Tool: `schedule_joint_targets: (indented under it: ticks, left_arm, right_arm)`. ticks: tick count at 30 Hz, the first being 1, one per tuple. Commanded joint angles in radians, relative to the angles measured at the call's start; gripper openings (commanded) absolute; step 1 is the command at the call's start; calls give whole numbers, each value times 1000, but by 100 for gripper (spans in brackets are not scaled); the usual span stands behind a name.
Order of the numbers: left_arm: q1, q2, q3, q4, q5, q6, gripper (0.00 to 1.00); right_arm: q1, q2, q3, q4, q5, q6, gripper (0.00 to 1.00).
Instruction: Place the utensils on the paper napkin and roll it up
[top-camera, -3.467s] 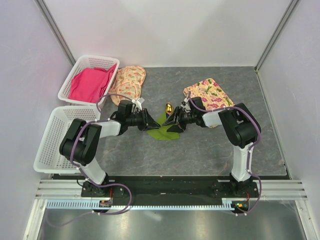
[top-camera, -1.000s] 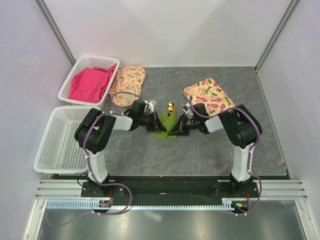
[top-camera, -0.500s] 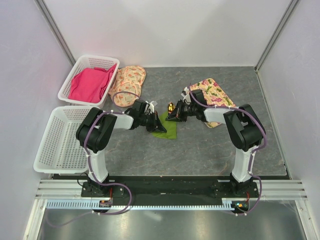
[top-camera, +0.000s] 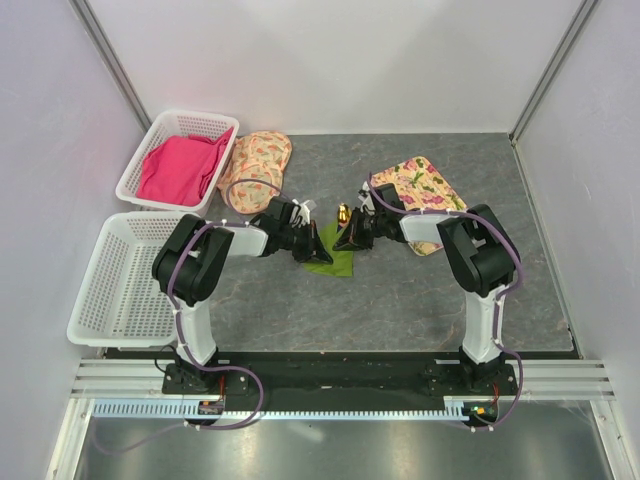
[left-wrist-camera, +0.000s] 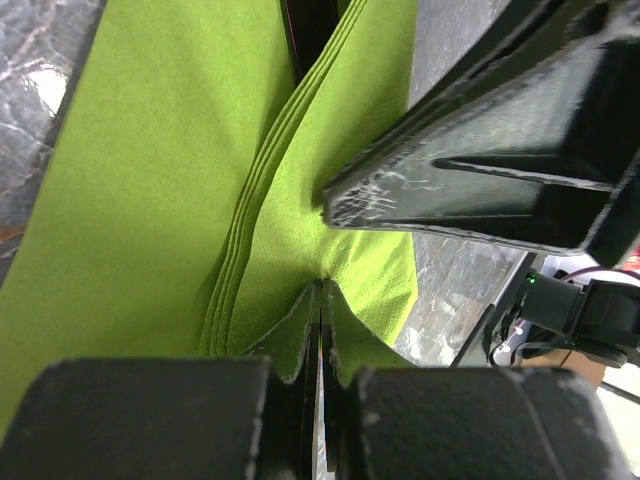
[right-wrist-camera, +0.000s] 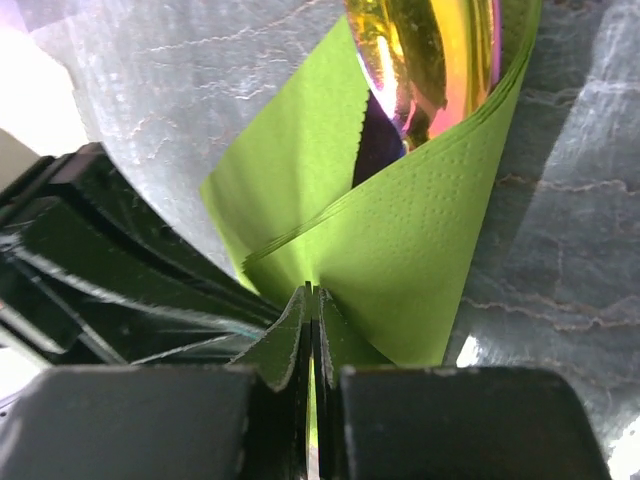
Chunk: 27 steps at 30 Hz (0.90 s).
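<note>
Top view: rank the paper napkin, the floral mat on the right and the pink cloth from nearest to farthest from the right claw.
1. paper napkin, mid-table, pinched in the right claw.
2. floral mat, back right, partly under that arm.
3. pink cloth, far back left, in the basket.

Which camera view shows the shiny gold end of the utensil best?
The right wrist view: the gold end is large and close, inside the folded green napkin. The top view shows only a small gold spot. The left wrist view hides it.
</note>
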Motion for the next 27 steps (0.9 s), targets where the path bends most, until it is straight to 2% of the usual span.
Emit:
schedule_joint_targets:
  ticks: [1, 6, 11, 14, 21, 27]
  left_arm:
    - [-3, -9, 26, -39, -52, 73, 3]
    - [3, -48, 10, -9, -34, 68, 7]
    - [3, -166, -40, 111, 71, 31, 21]
    - [-17, -200, -46, 114, 97, 28, 24]
    - [-49, -129, -81, 188, 68, -94, 22]
    - [-44, -26, -75, 185, 28, -110, 15]
  right_arm:
    - [1, 17, 37, 1, 36, -18, 2]
    - [1, 32, 19, -54, 76, -38, 0]
    - [3, 55, -6, -59, 77, -31, 0]
    - [1, 61, -8, -54, 76, -27, 0]
    - [-6, 66, -15, -41, 51, 1, 0]
    - [-20, 63, -26, -41, 28, 10, 0]
